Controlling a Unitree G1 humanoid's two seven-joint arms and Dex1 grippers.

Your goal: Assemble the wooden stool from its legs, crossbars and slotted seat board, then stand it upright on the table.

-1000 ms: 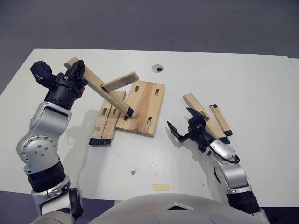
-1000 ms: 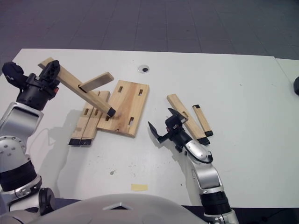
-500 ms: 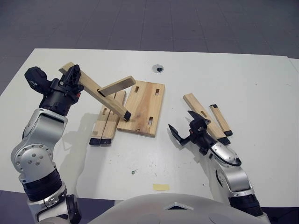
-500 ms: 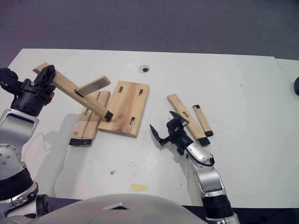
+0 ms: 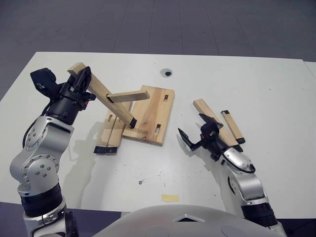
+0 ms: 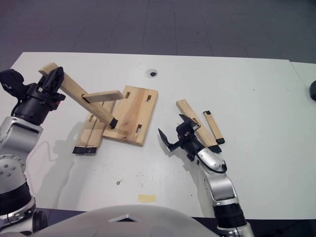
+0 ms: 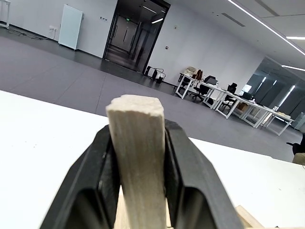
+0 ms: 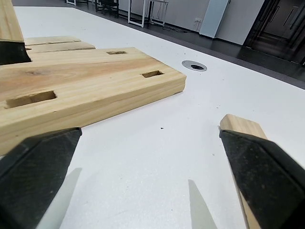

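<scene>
One board (image 5: 150, 114) lay mid-table (image 5: 276, 98), well inside the edges. The left gripper (image 5: 81, 81) was clamped on one slanted leg (image 5: 106, 98) carrying one crossbar (image 5: 129, 95). Two legs (image 5: 112, 129) lay beside the board, and two pieces (image 5: 217, 123) lay to its right. The right gripper (image 5: 191, 124) gaped empty over bare tabletop.

Table (image 5: 276, 89) was plain white. Seat board (image 5: 153, 111) was light pine w/ darker grain streaks. Held leg (image 5: 106, 96), crossbar (image 5: 129, 95) and loose legs (image 5: 116, 129) were pale wood, legs w/ black end caps. Left gripper (image 5: 81, 81) and right gripper (image 5: 193, 129) were black. Sticky note (image 5: 170, 198) was yellow.
</scene>
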